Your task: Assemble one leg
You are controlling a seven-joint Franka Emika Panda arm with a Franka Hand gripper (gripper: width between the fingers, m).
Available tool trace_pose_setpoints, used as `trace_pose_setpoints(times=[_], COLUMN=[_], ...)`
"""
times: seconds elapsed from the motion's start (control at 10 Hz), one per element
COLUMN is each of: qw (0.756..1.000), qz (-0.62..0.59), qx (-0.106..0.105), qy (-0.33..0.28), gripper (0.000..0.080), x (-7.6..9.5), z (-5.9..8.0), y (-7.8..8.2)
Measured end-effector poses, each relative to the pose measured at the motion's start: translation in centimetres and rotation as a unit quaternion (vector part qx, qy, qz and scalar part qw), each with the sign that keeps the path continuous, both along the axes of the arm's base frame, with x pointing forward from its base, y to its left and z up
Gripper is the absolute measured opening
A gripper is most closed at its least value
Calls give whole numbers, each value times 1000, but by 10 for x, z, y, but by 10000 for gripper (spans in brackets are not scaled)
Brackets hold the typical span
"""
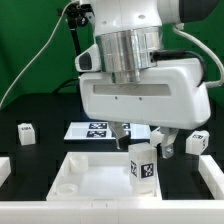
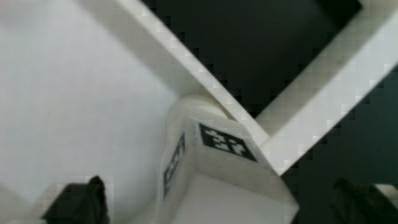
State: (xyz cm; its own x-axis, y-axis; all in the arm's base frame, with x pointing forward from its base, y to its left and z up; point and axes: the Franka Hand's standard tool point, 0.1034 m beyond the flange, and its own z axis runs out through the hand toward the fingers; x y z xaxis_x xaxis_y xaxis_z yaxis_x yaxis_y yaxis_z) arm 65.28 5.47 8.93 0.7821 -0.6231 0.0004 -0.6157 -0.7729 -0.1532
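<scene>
A leg [image 1: 142, 165], a small white post with a black-and-white tag, stands upright on the large white tray-like piece [image 1: 85, 178], near its front corner on the exterior view's right. My gripper [image 1: 145, 146] hangs right above it. In the wrist view the leg [image 2: 222, 150] lies between my two dark fingers [image 2: 75, 202], with a gap on each side; the gripper [image 2: 215, 203] is open. The tray's rim [image 2: 187, 65] runs diagonally past the leg.
Another leg [image 1: 26, 133] lies on the black table at the exterior view's left, and one more [image 1: 198, 142] at the right. The marker board [image 1: 88, 130] lies behind the tray. White rail pieces sit at both front edges.
</scene>
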Motion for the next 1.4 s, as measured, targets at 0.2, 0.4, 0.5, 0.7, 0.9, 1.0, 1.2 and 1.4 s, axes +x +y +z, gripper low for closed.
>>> trace_pose_setpoints(times=[0.2, 0.4, 0.5, 0.7, 0.9, 1.0, 1.2, 1.4], qw=[996, 980, 968, 939, 895, 896, 896, 897], qz=[86, 193, 244, 334, 435, 433, 433, 431], qx=[-9, -41, -56, -73, -94, -94, -94, -94], qy=[-10, -18, -19, -23, -31, -30, -30, -30], gripper=[646, 649, 649, 649, 649, 649, 402, 283], x=[0, 0, 0, 1, 2, 2, 2, 2], z=[0, -1, -2, -2, -5, -5, -5, -5], y=[-1, -2, -1, -1, 0, -1, -1, -1])
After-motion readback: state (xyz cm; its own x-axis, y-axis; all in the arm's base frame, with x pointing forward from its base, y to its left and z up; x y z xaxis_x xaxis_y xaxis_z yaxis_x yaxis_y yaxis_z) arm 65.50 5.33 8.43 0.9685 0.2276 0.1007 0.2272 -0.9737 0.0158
